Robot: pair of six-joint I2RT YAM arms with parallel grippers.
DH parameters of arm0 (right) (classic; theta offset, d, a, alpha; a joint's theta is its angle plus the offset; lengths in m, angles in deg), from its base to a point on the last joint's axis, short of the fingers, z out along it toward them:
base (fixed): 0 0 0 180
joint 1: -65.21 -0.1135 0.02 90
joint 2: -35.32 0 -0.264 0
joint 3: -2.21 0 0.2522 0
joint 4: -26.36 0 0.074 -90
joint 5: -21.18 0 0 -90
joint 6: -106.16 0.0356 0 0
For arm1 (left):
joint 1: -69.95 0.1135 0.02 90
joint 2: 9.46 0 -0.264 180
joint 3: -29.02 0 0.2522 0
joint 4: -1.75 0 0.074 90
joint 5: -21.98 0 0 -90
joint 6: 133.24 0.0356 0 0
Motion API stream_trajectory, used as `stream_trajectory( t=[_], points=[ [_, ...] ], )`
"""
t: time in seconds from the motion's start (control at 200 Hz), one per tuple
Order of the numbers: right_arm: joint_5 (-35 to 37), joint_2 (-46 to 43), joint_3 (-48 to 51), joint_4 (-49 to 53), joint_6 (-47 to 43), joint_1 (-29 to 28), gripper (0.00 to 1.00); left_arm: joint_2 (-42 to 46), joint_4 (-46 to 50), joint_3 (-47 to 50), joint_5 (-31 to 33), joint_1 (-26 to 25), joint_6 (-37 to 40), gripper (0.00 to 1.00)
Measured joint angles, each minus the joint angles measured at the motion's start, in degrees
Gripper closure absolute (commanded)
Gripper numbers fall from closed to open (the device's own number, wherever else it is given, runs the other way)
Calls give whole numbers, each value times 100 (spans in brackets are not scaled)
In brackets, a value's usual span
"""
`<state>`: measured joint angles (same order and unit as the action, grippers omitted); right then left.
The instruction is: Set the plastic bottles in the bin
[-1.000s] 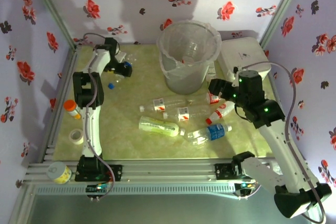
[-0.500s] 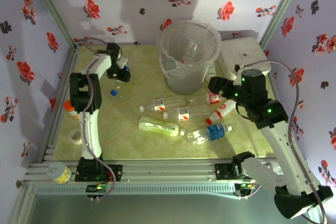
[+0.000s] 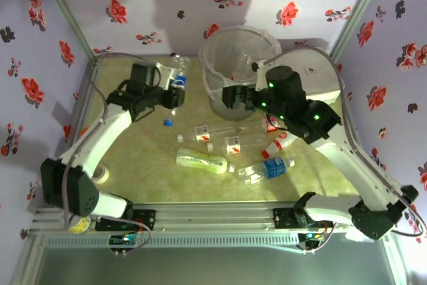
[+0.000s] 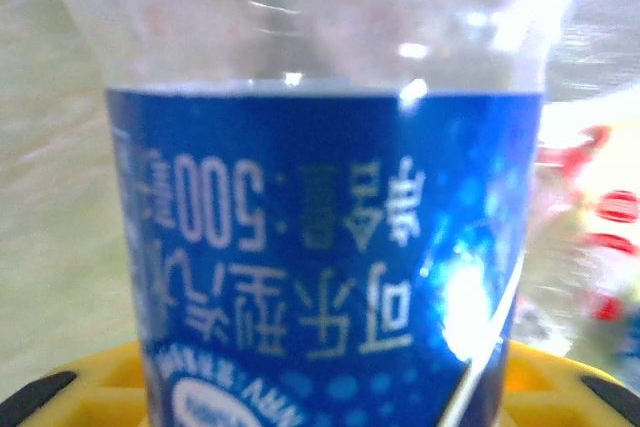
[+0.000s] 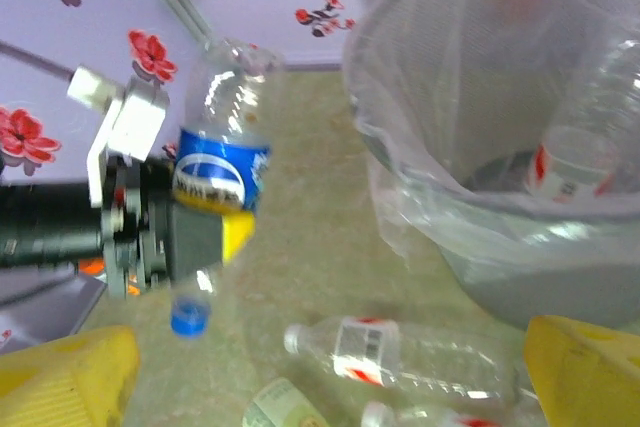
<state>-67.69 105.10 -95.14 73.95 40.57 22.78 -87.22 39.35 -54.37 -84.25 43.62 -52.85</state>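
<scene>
One gripped bottle — near bin rim.

Left tool clamps a blue-labelled bottle; right tool is spread wide.

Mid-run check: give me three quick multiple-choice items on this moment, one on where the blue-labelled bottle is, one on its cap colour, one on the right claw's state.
1. Where is the blue-labelled bottle?
A) in the left claw, left of the bin
B) inside the bin
C) lying flat on the table

2. What colour is its cap?
A) red
B) white
C) blue

3. How does the right claw stand?
A) shut on a bottle
B) open, empty
C) shut, empty

Answers:
1 A, the left claw grips it at the label, beside the bin.
2 C, the cap hanging below the claw is blue.
3 B, its yellow fingers stand wide apart with nothing between them.
</scene>
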Motion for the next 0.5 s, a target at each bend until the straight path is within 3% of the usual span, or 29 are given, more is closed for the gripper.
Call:
stream_trajectory(
  t=[0.19, 0.355, 0.415, 0.5],
  points=[
    [-4, 538, -210, -444, 4, -37, 10, 514, -1005, 859, -79, -748, -782, 96],
    [-470, 855, -293, -772, 59, 111, 33, 509, -1456, 946, -428, -1108, -1069, 95],
    [-723, 944, -323, -876, 136, 251, 33, 487, -1598, 942, -616, -1165, -1121, 94],
    [-942, 966, -323, -916, 177, 481, 25, 437, -1753, 935, -859, -1202, -1198, 94]
  ],
)
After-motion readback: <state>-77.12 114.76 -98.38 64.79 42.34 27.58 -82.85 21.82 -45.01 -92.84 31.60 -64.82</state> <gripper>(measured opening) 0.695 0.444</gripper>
